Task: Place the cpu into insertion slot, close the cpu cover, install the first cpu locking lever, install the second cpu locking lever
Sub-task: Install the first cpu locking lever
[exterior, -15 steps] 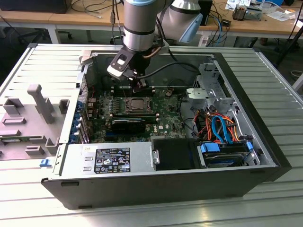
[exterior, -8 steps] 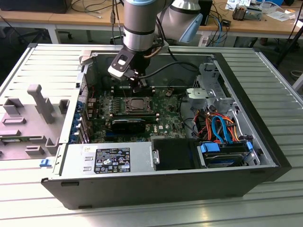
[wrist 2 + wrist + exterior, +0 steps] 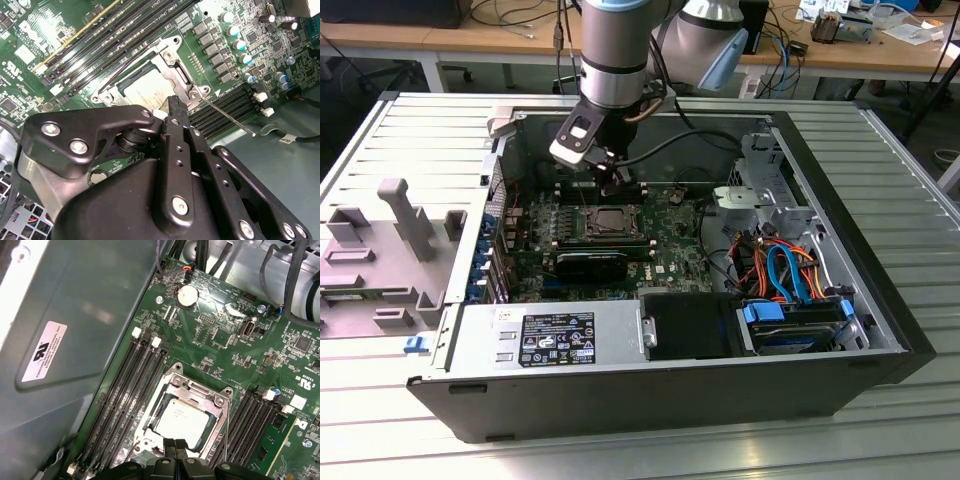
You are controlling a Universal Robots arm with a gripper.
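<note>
Exterior view: inside the open case (image 3: 620,400) on the surface (image 3: 900,150), the hand (image 3: 617,182) hangs just over the cpu (image 3: 612,218). In the first wrist view the cpu lies flat in the socket (image 3: 176,371) between memory slots (image 3: 125,390), metal top up; it is square, so it has no long axis. The cover (image 3: 197,394) looks shut around it. The hand's fingers (image 3: 169,445) are pressed together, empty, at the cover's edge. In the second wrist view a lever (image 3: 227,119) juts out, seemingly unlatched; the levers look left to do.
</note>
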